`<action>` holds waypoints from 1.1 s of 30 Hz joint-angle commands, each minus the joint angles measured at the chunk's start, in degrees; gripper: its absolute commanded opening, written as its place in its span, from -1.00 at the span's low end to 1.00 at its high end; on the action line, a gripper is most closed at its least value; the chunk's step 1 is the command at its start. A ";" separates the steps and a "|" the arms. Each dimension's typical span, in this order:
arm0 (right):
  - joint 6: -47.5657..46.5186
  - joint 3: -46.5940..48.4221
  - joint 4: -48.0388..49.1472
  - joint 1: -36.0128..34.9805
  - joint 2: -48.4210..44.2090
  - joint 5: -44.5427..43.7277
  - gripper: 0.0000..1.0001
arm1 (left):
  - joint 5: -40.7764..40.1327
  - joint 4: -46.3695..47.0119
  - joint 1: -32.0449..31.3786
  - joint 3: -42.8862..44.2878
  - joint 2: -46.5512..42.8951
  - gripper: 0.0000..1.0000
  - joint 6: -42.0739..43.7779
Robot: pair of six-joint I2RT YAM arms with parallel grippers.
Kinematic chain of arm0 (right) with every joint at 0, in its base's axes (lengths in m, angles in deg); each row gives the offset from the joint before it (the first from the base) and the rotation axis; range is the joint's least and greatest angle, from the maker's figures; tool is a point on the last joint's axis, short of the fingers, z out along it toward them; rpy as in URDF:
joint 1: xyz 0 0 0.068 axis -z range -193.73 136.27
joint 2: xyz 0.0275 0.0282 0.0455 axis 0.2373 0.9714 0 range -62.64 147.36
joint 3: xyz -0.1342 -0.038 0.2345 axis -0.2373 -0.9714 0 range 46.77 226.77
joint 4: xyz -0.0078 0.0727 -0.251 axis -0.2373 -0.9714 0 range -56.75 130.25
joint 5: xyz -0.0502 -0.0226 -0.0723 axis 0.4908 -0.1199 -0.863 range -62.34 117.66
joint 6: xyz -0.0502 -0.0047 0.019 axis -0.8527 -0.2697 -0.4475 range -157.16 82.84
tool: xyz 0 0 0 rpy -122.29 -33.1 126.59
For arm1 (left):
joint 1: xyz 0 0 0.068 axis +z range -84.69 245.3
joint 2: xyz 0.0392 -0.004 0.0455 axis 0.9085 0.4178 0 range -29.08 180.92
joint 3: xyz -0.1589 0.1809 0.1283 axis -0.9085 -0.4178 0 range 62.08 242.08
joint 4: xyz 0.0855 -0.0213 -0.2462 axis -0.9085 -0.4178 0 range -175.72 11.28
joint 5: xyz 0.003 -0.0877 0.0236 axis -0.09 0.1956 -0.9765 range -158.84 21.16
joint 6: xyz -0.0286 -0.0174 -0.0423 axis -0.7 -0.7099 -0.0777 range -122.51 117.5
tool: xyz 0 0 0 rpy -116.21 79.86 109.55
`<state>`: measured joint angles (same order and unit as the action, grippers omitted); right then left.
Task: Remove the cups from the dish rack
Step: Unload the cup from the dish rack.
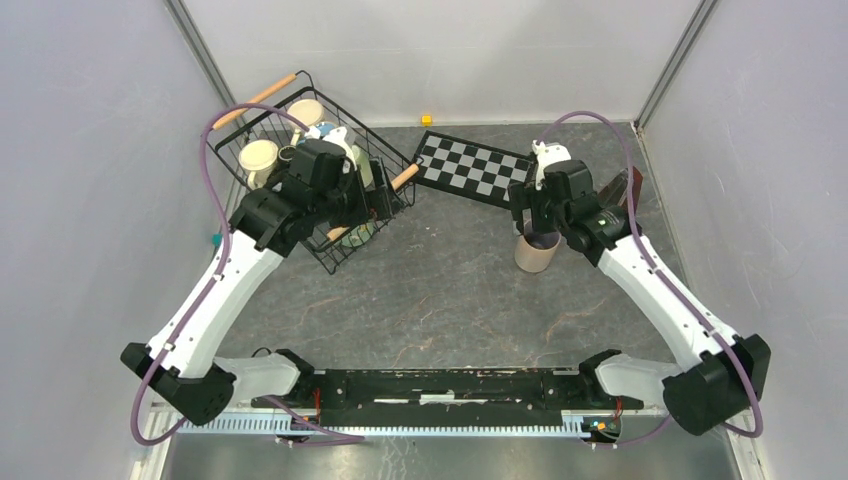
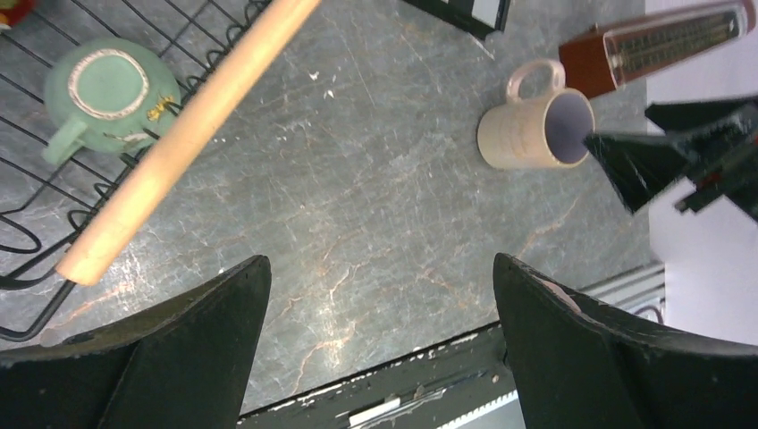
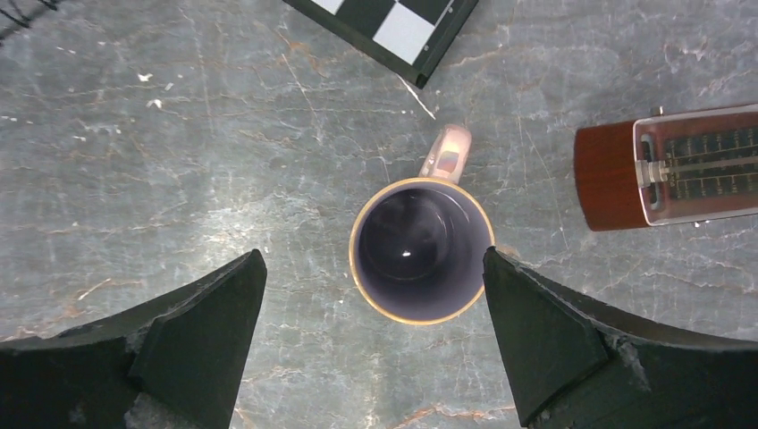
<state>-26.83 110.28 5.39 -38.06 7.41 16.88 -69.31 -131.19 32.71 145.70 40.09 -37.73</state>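
Beige-pink mug [image 3: 420, 250] stood upright on the bench [image 3: 179, 134], well right of the dish rack [image 1: 330, 250]. Right gripper [image 3: 373, 255] hovered over it, jaws spread wide either side, not gripping. Left gripper [image 2: 382, 259] hung over the rack's right edge, jaws wide open, empty. Light green mug [image 2: 107, 89] sat bottom-up inside the rack, cream mug [image 1: 258, 157] too.

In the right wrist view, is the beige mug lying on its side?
No, the beige mug stands upright on the table, its open mouth facing the camera.
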 commanded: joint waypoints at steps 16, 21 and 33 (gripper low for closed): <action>-0.30 -1.07 3.15 -6.80 -8.75 5.91 0.96 | -10.80 -8.53 15.71 18.53 14.11 1.00 -3.97; -0.22 -2.15 3.96 -7.15 -9.91 6.89 0.96 | -11.50 -8.97 18.50 18.90 20.50 1.00 -1.83; 0.22 -3.21 4.01 -7.38 -11.15 8.06 0.96 | -13.22 -6.99 19.81 16.06 30.39 1.00 3.13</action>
<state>-26.79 107.70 7.34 -45.12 -2.71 24.07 -80.56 -139.85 51.96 161.85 68.98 -38.01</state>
